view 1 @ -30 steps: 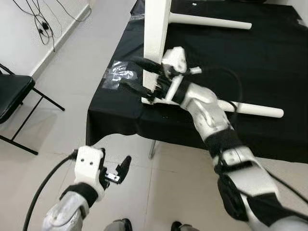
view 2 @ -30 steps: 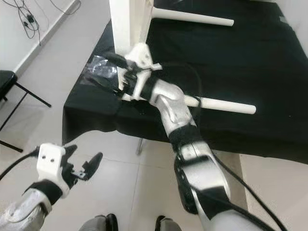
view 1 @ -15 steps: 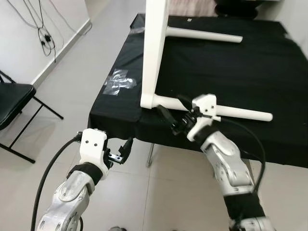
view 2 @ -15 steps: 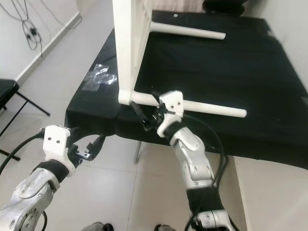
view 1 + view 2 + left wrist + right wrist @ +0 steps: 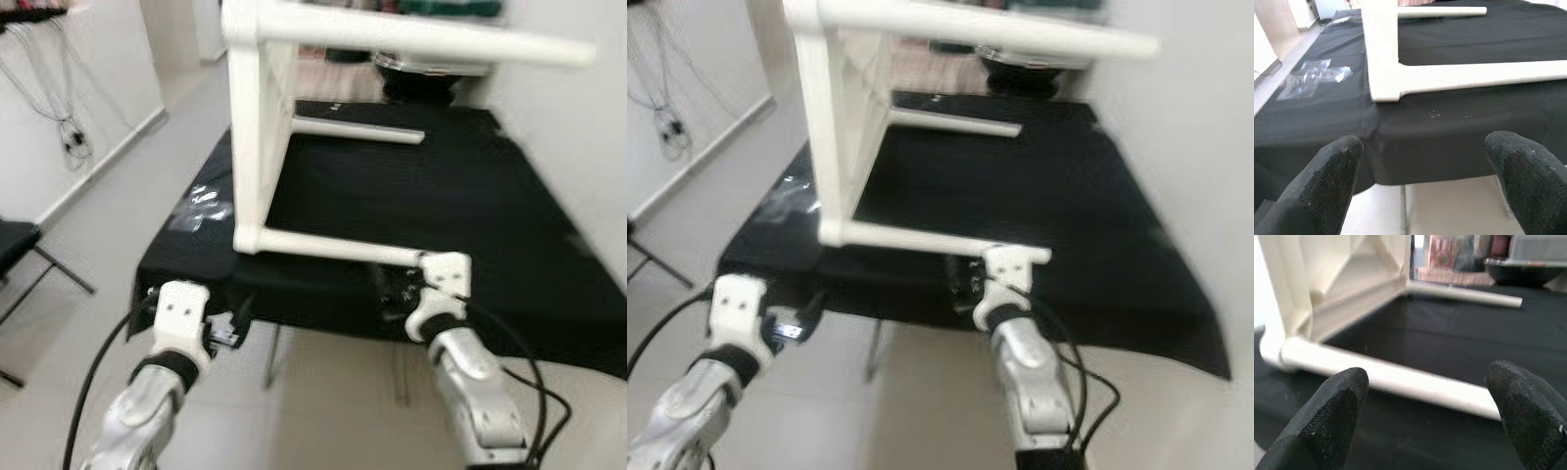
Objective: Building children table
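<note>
Little table: the white table (image 5: 257, 147) lies on its side on the big table with the black cloth (image 5: 470, 196). Its flat top stands up like a wall at the near left corner. Its legs stick out sideways, to the robot's right.

Near leg: one long white leg (image 5: 328, 252) lies along the front edge of the cloth. Its long way runs left to right.

Right gripper: the right gripper (image 5: 392, 291) is just under and in front of the near leg. Its two black fingers (image 5: 1327, 416) are wide open and hold nothing. The leg lies across the gap between them, a bit ahead.

Left gripper: the left gripper (image 5: 235, 323) is low, in front of the cloth edge, below the table's corner. Its fingers (image 5: 1327, 181) are wide open too, and empty.

Which is nearer: the right one looks nearer to the leg, though the head pictures are blurry.

Next move: I think the right gripper must go forward and up a little to close on the leg.

Other things: strips of clear tape are stuck on the cloth, left of the white table.
</note>
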Robot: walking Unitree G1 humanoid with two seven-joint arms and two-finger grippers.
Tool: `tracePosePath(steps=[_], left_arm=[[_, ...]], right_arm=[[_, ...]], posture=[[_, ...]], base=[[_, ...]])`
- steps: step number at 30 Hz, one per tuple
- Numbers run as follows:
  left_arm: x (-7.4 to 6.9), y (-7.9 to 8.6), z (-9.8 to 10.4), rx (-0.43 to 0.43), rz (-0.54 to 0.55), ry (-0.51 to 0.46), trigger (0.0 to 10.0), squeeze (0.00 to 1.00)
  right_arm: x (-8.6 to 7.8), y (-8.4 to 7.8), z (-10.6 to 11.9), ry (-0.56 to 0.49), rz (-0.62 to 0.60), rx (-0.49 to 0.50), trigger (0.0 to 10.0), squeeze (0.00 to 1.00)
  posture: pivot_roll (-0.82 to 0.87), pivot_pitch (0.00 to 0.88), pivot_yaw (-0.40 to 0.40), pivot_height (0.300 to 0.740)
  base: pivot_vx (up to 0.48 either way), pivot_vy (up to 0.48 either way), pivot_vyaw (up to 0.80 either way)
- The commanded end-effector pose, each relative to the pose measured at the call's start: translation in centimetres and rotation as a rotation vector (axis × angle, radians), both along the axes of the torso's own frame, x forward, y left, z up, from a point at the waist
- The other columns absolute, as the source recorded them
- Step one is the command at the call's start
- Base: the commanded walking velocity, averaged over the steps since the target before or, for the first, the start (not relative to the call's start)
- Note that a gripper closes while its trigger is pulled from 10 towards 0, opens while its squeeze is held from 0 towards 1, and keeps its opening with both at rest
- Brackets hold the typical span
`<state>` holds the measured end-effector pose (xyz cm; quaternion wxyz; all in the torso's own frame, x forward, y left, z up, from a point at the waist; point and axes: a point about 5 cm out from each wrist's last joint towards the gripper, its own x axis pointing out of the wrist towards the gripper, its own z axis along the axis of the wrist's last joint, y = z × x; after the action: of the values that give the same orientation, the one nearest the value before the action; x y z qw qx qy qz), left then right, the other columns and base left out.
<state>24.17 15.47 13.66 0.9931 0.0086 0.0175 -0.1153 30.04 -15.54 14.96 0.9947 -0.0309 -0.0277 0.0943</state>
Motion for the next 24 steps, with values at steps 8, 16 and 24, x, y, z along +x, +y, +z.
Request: tracePosePath(steps=[8,16,24], left_arm=[[1.1,0.0,0.5,-0.004,0.003,-0.054,10.0,0.0],[1.7,0.2,1.1,-0.005,0.007,-0.084,10.0,0.0],[2.1,-0.3,1.6,-0.011,-0.015,-0.106,10.0,0.0]], right_arm=[[0.3,0.3,0.5,-0.017,-0.015,-0.043,10.0,0.0],[0.6,0.5,1.6,-0.063,0.01,-0.023,10.0,0.0],[1.2,0.9,4.7,-0.173,0.126,-0.029,10.0,0.0]], posture=[[0.04,0.0,-0.033,0.74],[0.04,0.0,-0.027,0.74],[0.04,0.0,-0.032,0.74]], base=[[0.284,0.0,-0.5],[0.316,0.0,-0.1],[0.197,0.0,0.0]])
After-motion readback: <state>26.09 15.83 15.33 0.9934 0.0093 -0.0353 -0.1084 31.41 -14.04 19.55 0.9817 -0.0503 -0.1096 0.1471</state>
